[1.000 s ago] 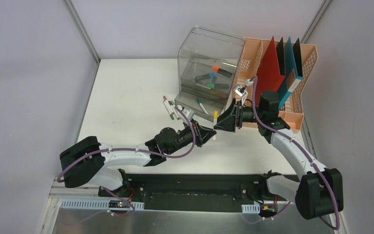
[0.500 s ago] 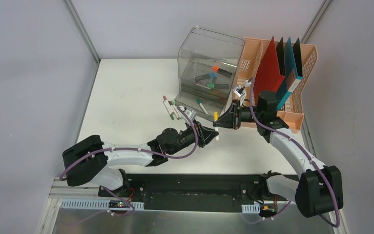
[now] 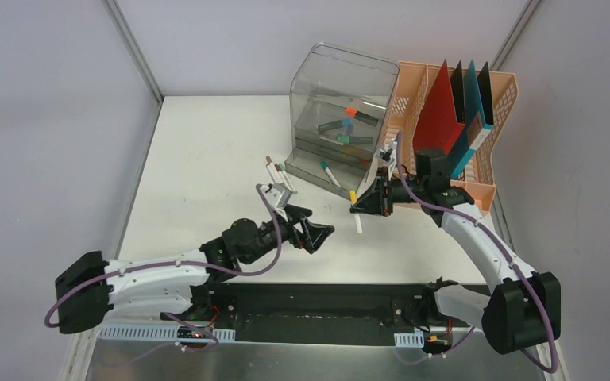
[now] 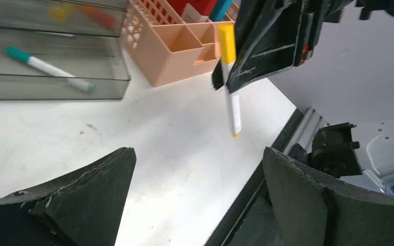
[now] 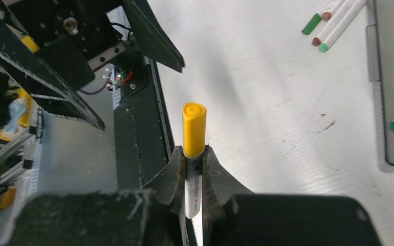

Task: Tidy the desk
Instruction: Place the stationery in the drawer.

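Right gripper (image 5: 195,154) clamps a yellow-capped white marker pen (image 5: 194,125), cap upward, over the large flat white rectangular desk (image 3: 206,151).
Left gripper (image 3: 323,232), jaws wide apart and empty, hovers near the pen, above the desk's front.

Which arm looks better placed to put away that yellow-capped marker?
The right. The right gripper is shut on the marker near the clear box; the left gripper is open, empty and farther off.
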Motion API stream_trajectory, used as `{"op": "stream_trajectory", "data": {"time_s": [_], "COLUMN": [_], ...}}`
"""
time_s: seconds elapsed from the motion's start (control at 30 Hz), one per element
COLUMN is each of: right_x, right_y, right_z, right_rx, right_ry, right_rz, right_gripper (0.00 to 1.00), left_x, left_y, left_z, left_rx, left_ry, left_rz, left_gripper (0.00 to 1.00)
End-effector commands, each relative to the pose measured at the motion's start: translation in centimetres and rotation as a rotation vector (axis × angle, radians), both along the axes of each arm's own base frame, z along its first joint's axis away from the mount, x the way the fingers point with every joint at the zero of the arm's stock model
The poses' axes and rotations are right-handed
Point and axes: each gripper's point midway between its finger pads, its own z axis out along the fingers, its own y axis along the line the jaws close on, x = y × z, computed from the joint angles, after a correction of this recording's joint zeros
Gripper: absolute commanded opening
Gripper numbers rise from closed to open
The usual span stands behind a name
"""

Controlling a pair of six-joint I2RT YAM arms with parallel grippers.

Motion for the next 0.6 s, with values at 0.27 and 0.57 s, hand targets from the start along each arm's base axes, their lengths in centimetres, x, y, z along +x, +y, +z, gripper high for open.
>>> {"op": "stream_trajectory", "data": {"time_s": [0.27,0.57], "right_x": [5.0,7.4], "right_y": [-3.4,-1.5], "right_z": [0.2,0.6], "right_rx": [-0.297,-0.52], "right_ry": [-0.287,-0.563], "right_rz": [-0.193,-0.094], "right_gripper": [0.0,0.0], "left_x": [2.1,4.8], "left_y": [11.9,13.9], "left_z": [-4.1,-7.9], "left_rx": [0.295,0.352], "left_ry": [-0.107,-0.262], "left_rz": [0.357,0.534], "left_gripper": [0.99,0.99]}}
